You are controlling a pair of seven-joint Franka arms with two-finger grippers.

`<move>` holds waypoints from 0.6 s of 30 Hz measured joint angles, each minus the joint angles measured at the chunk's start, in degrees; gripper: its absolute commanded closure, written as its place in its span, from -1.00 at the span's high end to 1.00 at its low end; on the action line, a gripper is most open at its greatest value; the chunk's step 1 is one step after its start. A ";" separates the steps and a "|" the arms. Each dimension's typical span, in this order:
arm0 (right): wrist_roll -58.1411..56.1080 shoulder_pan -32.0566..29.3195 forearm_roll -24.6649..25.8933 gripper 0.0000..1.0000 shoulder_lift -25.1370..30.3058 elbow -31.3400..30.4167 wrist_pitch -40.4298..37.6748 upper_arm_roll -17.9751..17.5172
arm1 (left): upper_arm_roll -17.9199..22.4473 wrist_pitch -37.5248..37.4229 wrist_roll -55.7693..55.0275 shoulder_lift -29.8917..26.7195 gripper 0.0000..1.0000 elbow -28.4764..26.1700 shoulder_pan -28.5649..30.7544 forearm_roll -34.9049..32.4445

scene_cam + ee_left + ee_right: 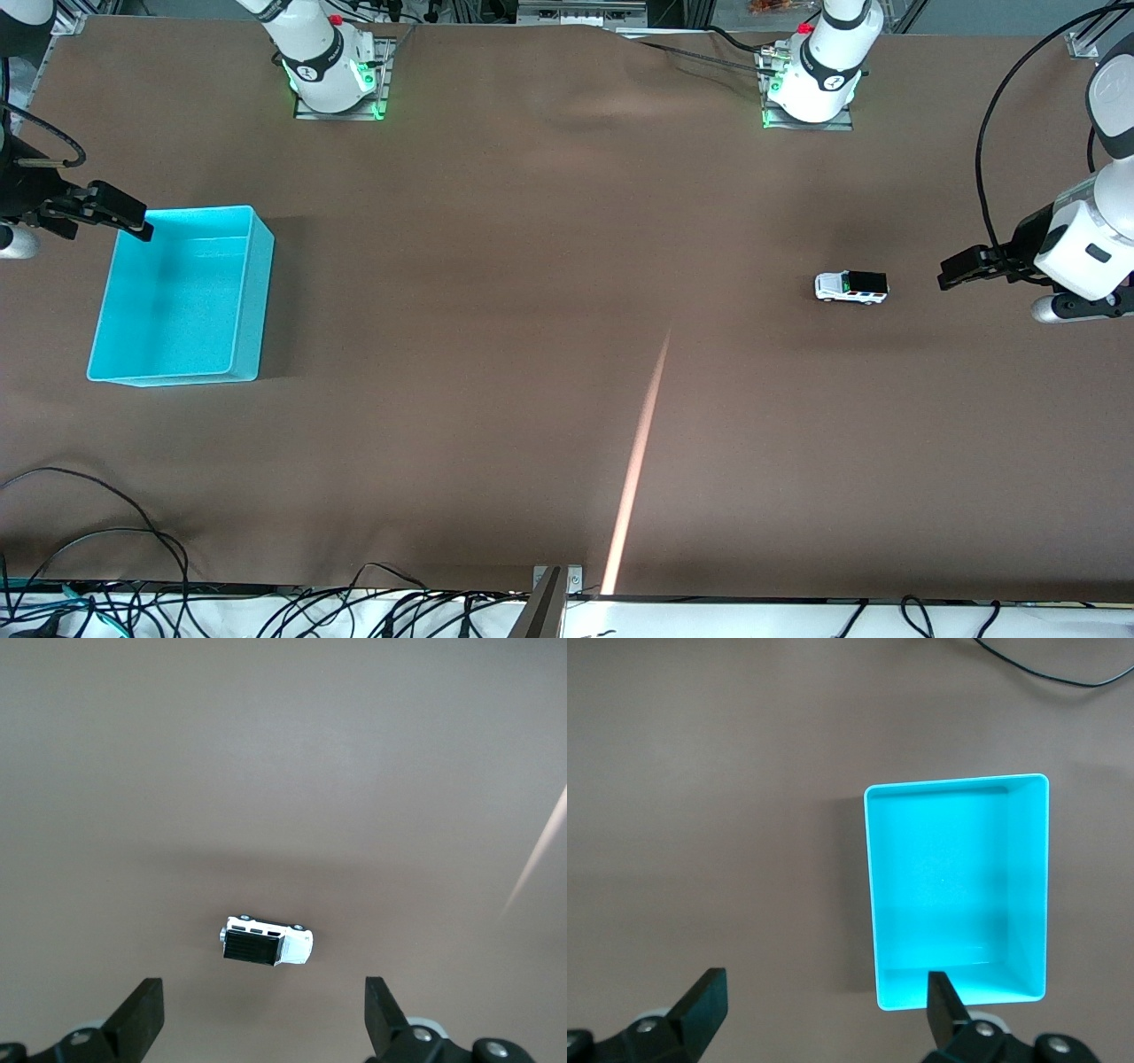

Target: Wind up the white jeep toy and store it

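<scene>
The white jeep toy [850, 287] is sitting on its wheels on the brown table cloth [532, 354] toward the left arm's end of the table, lying lengthwise along the table with its black rear pointing at three o'clock in the front view and its white bonnet at nine o'clock. Nothing is touching it, so the winding step is, by my reading, not yet begun. The left gripper [952, 270] is hanging just beside the jeep at its three o'clock, up in the air over bare cloth, with its fingers [142, 1014] spread wide; in the left wrist view the toy [266, 942] is showing between and ahead of the two fingers, which suggests the arm is lining up so the jaws can straddle the narrow body. The cyan bin [182, 297] is standing well apart from the jeep, at nine o'clock toward the right arm's end of the table, open-topped and holding nothing, presumably waiting as the place to store the toy. The right gripper [124, 221] is hovering over the bin's rim at its eleven o'clock corner, jaws likewise standing wide and carrying nothing; that arm is waiting. Loose black cables [89, 532] are trailing along the table edge at six o'clock, clear of both arms.
</scene>
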State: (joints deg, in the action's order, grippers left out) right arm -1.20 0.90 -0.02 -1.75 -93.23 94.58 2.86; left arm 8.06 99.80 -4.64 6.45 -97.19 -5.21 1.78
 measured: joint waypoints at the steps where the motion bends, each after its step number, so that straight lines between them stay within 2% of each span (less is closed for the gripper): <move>1: 0.00 0.01 0.00 1.00 0.00 0.11 0.00 -0.03 | 0.00 0.00 0.00 0.00 1.00 0.00 0.00 0.00; 18: 0.00 0.01 0.00 1.00 0.00 0.28 0.00 -0.04 | 0.00 -0.01 -0.77 0.70 1.00 -0.26 -0.03 0.00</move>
State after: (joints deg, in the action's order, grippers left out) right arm -1.20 0.92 -0.02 -1.75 -92.95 94.58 2.82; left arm 8.06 99.79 -5.40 7.15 -97.45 -5.24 1.78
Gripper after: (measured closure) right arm 0.000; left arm 0.000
